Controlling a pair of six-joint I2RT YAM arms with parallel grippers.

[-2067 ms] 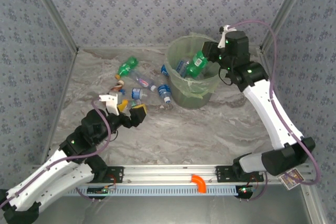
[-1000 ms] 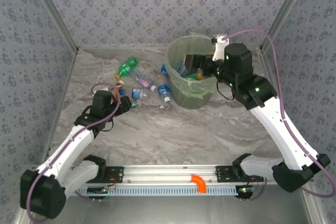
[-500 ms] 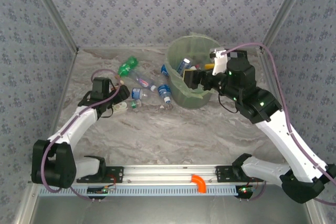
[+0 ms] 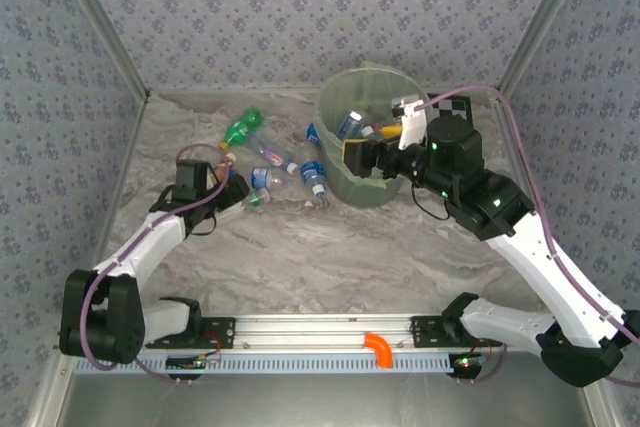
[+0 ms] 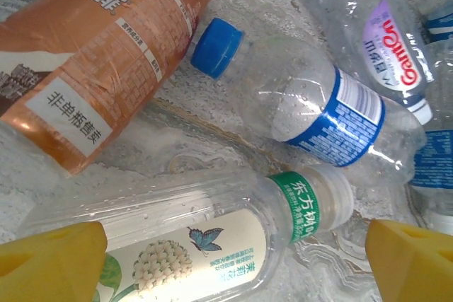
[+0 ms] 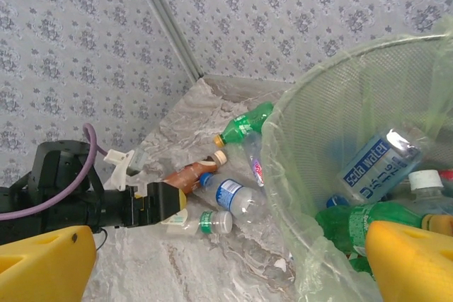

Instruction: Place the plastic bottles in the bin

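The left end effector (image 5: 233, 268) is hanging open astride 1 clear, green-banded bottle (image 5: 205, 245) lying on the bench (image 5: 212, 139) beside a brown bottle (image 5: 99, 54). The right end effector (image 6: 226, 263) is hovering open at the bin (image 6: 333, 104).

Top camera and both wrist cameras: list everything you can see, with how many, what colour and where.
bin: one, translucent pale yellow-green, far side of table, right of centre
Soda Water bottle: one, clear with blue label, inside bin
dark green bottle: one, inside bin
bright green bottle: one, on table left of bin
brown bottle: one, pale cap, lying by left gripper
blue-capped bottle: one, clear, blue label, beside brown bottle
butterfly-label bottle: one, clear, white cap, between left gripper's fingers
other clear bottles: about three, blue or pink labels, between those and bin
table: one, grey marbled
left gripper: one, yellow fingertips, open, over butterfly-label bottle
right gripper: one, yellow fingertips, open, beside bin's rim
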